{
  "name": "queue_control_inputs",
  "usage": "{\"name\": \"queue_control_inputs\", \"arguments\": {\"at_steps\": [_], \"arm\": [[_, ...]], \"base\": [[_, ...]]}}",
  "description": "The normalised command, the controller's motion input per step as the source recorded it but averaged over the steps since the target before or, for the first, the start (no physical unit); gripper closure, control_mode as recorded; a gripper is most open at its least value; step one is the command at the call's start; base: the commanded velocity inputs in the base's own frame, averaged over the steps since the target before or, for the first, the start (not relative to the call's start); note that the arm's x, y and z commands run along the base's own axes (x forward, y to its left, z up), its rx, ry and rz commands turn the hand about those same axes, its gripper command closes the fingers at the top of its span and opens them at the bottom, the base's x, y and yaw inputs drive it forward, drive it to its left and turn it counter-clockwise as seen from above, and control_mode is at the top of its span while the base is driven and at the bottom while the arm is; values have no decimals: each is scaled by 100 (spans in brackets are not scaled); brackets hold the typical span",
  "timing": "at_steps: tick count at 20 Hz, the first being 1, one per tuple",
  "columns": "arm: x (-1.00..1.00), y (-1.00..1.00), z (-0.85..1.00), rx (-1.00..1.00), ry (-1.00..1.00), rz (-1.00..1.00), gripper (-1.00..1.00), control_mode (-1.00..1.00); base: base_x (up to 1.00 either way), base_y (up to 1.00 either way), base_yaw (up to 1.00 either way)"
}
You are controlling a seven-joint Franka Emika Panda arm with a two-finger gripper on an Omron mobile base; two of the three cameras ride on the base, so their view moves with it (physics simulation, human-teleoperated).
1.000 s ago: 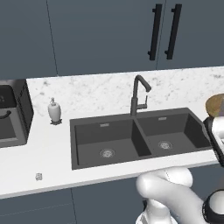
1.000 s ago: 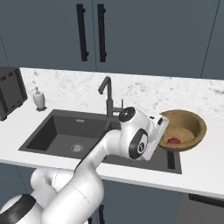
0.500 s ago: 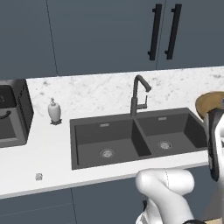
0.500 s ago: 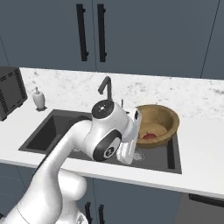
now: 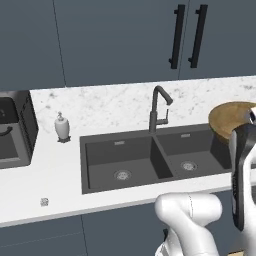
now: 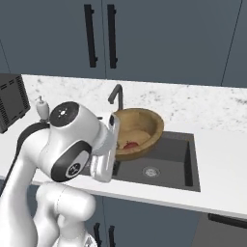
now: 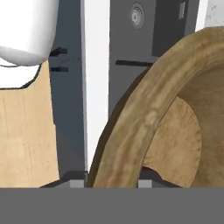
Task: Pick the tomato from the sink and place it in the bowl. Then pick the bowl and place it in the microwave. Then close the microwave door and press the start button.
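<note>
End effector (image 7: 112,177) clamps the bowl (image 6: 137,131) rim, tomato (image 6: 129,144) inside; next, carriage to the microwave.

No text, label, brand, number or sign can be read anywhere in these pictures. The cabinet fronts (image 5: 125,40), the soap bottle (image 5: 62,127) and the bowl (image 6: 136,131) carry plain surfaces with no lettering.

One bowl (image 6: 140,131), one tomato (image 6: 129,144), two basins (image 5: 120,161).
</note>
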Motion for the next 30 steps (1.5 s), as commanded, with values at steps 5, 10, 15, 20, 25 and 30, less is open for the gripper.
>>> {"name": "queue_control_inputs", "arguments": {"at_steps": [5, 10, 15, 20, 25, 30], "arm": [[-49, 88, 70, 6, 7, 6, 100, -100], [-54, 70, 52, 17, 8, 2, 100, -100], [-48, 36, 10, 18, -3, 2, 100, -100], [-27, 23, 24, -3, -30, 0, 100, -100], [-27, 17, 34, -9, -32, 0, 100, -100], [-9, 0, 7, -2, -5, 0, 100, 100]], "base": [[0, 0, 0], [0, 0, 0], [0, 0, 0], [0, 0, 0], [0, 0, 0], [-35, -6, 0]]}}
